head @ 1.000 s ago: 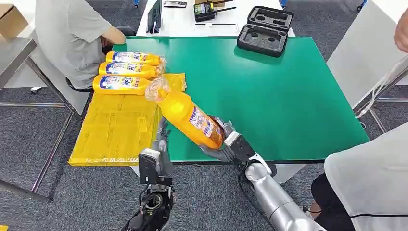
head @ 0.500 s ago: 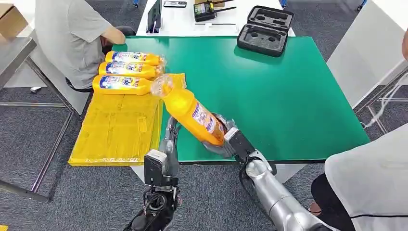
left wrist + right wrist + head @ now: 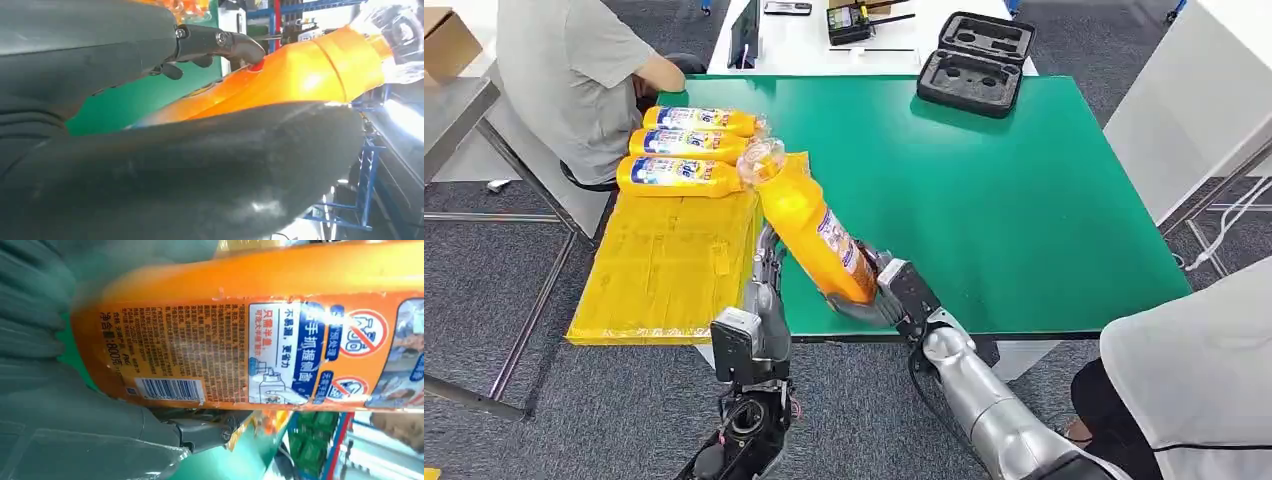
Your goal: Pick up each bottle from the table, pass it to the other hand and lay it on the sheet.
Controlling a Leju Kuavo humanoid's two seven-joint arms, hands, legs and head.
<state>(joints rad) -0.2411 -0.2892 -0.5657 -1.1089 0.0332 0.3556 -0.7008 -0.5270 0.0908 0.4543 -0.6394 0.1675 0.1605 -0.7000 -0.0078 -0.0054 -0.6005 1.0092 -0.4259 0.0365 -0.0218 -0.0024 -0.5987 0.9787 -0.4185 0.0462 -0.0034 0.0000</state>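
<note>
Over the table's near edge: the orange bottle [image 3: 814, 235] is riding tilted in the air, its base low in the right robot hand [image 3: 876, 292] and its clear-wrapped cap end [image 3: 761, 162] pointing up toward the sheet.
Right robot hand: it is clamping the bottle's base; the right wrist view is showing the label and barcode [image 3: 170, 389] lying against its palm.
Left robot hand: the left robot hand [image 3: 767, 268] is standing just beside the bottle's body with its fingers apart; in the left wrist view the thumb [image 3: 200, 165] is lying under the orange wall and a dark fingertip [image 3: 245, 47] is touching it from the other side, so it is bracketing the bottle but, as a judgement, not yet gripping.
Step in hand: the pass from right to left is looking about half made.
Next move calls for: the left fingers closing firmly round the mid-body before the right ones are letting go, then a swing toward the sheet.
Sheet: the yellow sheet [image 3: 664, 270] is overhanging the green table [image 3: 1024, 200], with three bottles [image 3: 689, 148] lying side by side at its far end.
Person: a person in grey [image 3: 564, 70] is sitting just beyond those bottles.
</note>
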